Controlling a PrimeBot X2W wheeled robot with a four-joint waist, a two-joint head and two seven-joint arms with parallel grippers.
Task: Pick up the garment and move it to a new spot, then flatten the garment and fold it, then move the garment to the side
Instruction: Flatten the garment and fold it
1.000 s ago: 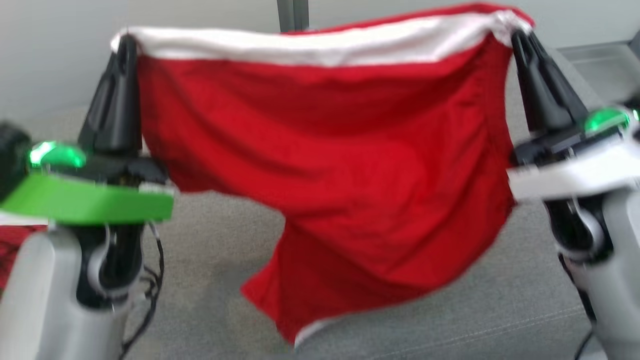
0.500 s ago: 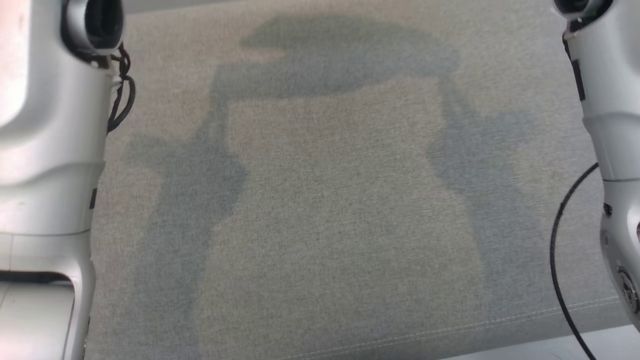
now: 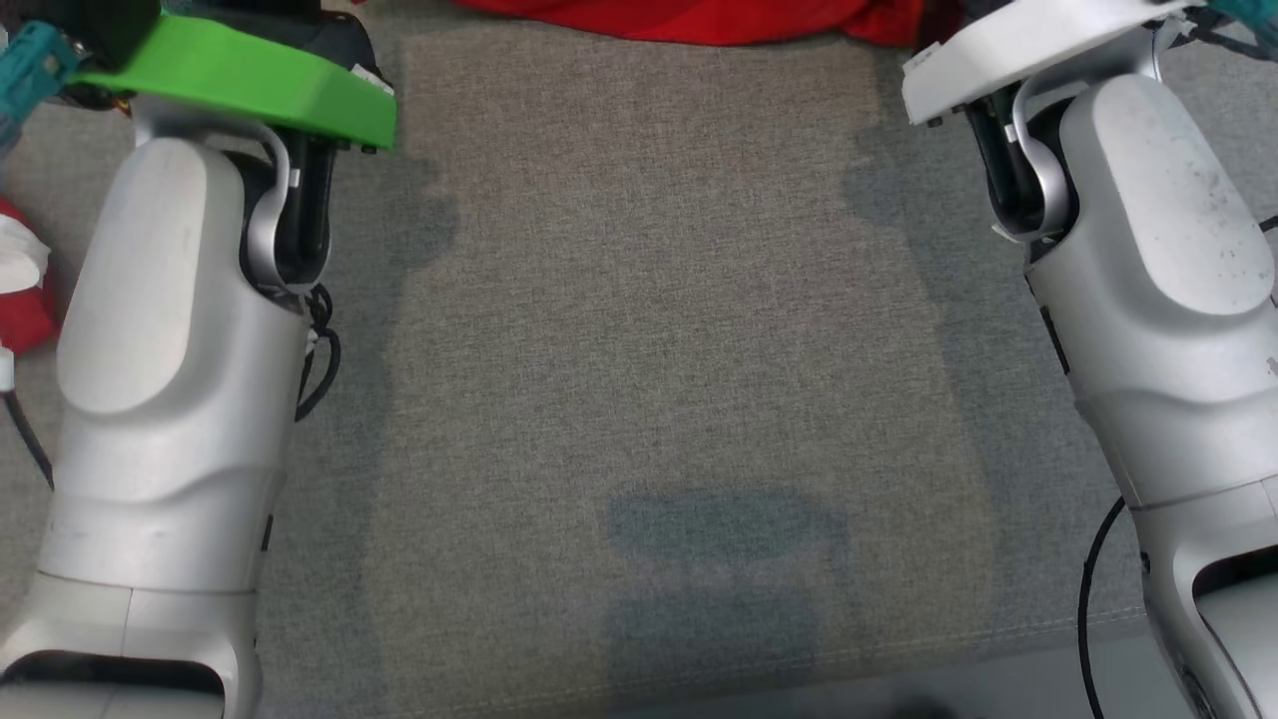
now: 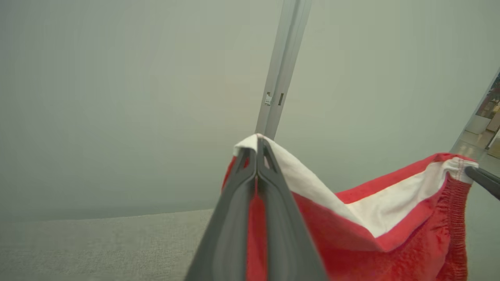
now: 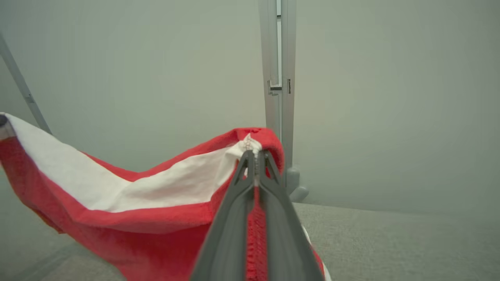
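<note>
The garment [image 4: 390, 234] is red with a white inner waistband and hangs stretched between my two grippers above the grey cushion. My left gripper [image 4: 258, 141] is shut on one waistband corner. The right gripper [image 5: 256, 154] is shut on the opposite corner of the garment [image 5: 136, 242], with the white band pinched between its fingers. At the far right of the left wrist view, a dark fingertip [image 4: 482, 181] of the other gripper holds the far corner. In the head view just a strip of the garment [image 3: 699, 20] lies along the top edge, between my two pale forearms.
The grey fabric cushion [image 3: 649, 350] spreads below, with its stitched front edge [image 3: 998, 649] near the bottom. A red and white cloth item [image 3: 20, 290] lies at the far left. A pale wall with a metal post [image 5: 277, 78] stands behind.
The head camera has tilted down, so the hanging garment has slid up to the view's top edge. Both grippers still hold its corners.
</note>
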